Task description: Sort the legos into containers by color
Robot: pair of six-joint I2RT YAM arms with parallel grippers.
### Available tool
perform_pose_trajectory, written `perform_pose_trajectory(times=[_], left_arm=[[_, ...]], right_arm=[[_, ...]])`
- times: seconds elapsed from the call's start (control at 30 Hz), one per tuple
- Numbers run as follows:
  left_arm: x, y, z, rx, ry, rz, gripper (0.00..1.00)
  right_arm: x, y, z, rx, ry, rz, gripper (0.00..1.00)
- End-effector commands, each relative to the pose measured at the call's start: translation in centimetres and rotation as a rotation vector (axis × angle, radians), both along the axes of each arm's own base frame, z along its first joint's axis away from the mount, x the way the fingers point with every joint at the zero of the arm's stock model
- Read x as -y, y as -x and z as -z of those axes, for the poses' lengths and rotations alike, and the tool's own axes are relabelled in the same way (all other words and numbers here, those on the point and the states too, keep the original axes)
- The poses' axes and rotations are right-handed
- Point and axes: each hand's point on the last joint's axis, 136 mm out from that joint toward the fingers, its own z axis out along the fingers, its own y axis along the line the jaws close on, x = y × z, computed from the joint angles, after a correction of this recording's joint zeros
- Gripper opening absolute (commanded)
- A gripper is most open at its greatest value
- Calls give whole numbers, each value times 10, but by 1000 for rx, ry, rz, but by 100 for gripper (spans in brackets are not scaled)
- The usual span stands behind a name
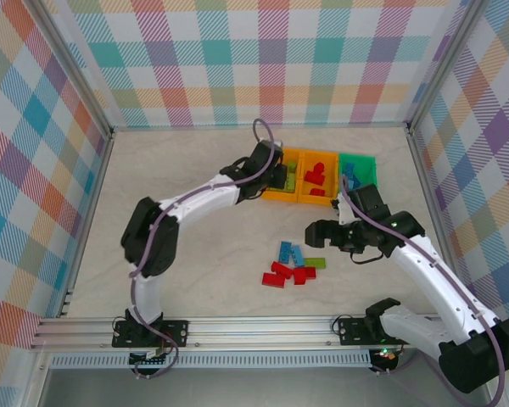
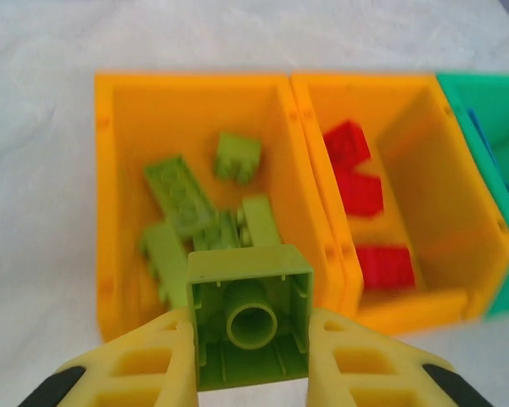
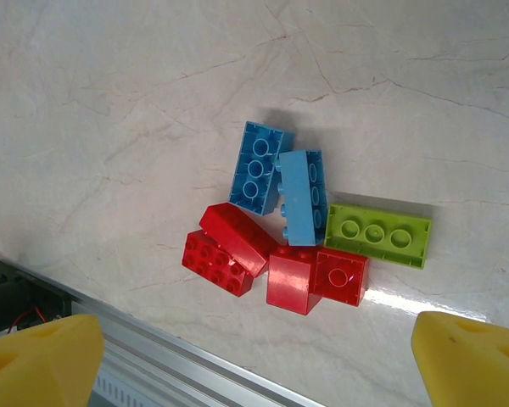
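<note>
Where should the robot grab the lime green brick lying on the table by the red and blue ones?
The lime green brick lies flat, hollow side up, with a red brick and a blue brick crowding one end. So come from straight above and pinch its two long sides near the free end.

The left arm (image 1: 195, 202) reaches far out, with its jaws over the left orange bin (image 1: 280, 197). Beside this bin stand a second orange bin (image 1: 318, 202) with red legos (image 1: 316, 175) inside and a green bin (image 1: 369, 165). The right arm (image 1: 428, 275) has its jaws close to a loose pile of legos (image 1: 293, 264) on the worktop (image 1: 195, 280).
</note>
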Motion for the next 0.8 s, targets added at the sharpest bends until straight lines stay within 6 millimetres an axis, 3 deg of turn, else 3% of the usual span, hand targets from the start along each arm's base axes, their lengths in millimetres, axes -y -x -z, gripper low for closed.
perform_pose_trajectory(times=[0.0, 0.1, 0.17, 0.33, 0.43, 0.53, 0.77], left_arm=[[15, -29, 4, 53, -24, 41, 28], [24, -40, -6, 61, -16, 39, 56], [26, -41, -20, 82, 9, 40, 68], [15, -21, -66, 130, 70, 56, 74], [-3, 10, -95, 162, 118, 82, 74], [-21, 54, -114, 178, 154, 150, 74], [-68, 168, -145, 332, -6, 432, 77]], right_arm=[[-3, -1, -18, 45, -42, 9, 94], [-2, 0, -19, 53, -43, 17, 94], [-3, -3, -19, 62, -50, 24, 94], [-8, -9, -15, 57, -66, 30, 94], [-10, -9, -8, 39, -44, 20, 93], [-13, 1, 5, -8, 2, 6, 91], [-7, 57, 57, -151, 227, -3, 88]])
